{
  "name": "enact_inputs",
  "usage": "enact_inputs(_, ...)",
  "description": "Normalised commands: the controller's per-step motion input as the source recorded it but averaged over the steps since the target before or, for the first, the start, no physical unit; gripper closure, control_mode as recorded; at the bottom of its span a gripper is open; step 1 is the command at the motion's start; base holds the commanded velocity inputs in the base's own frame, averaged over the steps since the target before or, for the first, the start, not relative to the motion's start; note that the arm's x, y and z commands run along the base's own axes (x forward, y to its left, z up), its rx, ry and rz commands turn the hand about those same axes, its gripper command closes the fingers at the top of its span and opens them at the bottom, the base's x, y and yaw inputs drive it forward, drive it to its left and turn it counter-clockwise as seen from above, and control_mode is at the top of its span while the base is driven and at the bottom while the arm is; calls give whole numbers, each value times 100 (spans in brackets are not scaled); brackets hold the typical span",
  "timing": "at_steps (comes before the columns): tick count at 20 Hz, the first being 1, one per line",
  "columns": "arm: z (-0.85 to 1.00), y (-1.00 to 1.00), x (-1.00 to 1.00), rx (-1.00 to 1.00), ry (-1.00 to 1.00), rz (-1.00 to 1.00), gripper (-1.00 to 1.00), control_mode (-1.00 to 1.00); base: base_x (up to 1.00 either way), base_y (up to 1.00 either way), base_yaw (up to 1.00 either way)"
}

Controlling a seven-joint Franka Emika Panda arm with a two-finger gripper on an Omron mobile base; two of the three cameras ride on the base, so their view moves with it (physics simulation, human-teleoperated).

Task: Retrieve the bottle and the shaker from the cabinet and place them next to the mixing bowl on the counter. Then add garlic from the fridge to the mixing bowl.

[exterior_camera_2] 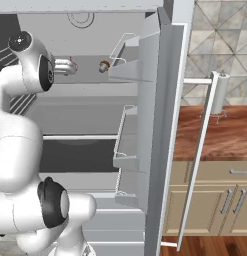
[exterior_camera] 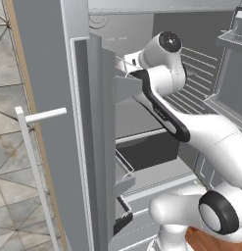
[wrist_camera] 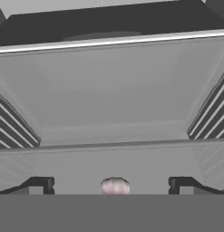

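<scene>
The arm is made of smooth, rounded glossy white shells. Round black caps ringed in white cover its joints, and a black band runs along one link. The fingertips are small, dark and blocky.

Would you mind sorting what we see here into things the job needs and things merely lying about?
For the job: garlic on the fridge shelf; open gripper just before it.

Lying about: paper towel roll on the wooden counter; small brown item on the shelf.
</scene>
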Motion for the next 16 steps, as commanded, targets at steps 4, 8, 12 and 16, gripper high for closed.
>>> enact_inputs(4, -12, 18, 36, 0, 0, 2, -100, -100, 0, 0, 0)
enact_inputs(8, -13, 16, 39, 0, 0, 2, -100, -100, 0, 0, 0)
enact_inputs(12, -16, 1, 37, -1, 0, 3, -100, -100, 0, 0, 0)
enact_inputs(16, -11, 0, 31, -3, 0, 1, -100, -100, 0, 0, 0)
